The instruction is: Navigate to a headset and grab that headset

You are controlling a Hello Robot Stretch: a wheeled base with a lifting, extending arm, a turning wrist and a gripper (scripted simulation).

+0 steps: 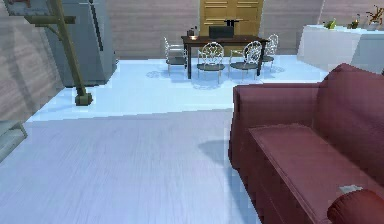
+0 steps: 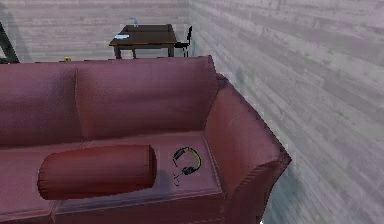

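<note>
A small dark headset point(image 2: 186, 164) with a thin band and a cord lies on the seat cushion of a dark red sofa point(image 2: 140, 100), near the sofa's armrest at the arm side view's right. A red cylindrical bolster cushion point(image 2: 98, 171) rests just left of it on the same seat. The same sofa point(image 1: 320, 130) stands at the forward view's right, with the end of the bolster point(image 1: 357, 208) at the bottom right corner.
Ahead stands a dark dining table point(image 1: 222, 42) ringed by wire chairs point(image 1: 210, 58), with a yellow door point(image 1: 231, 15) behind. A grey fridge point(image 1: 85, 40) and a wooden stand point(image 1: 70, 50) are at the left, a white counter point(image 1: 340, 45) at the right. A small dark table point(image 2: 148, 38) stands behind the sofa.
</note>
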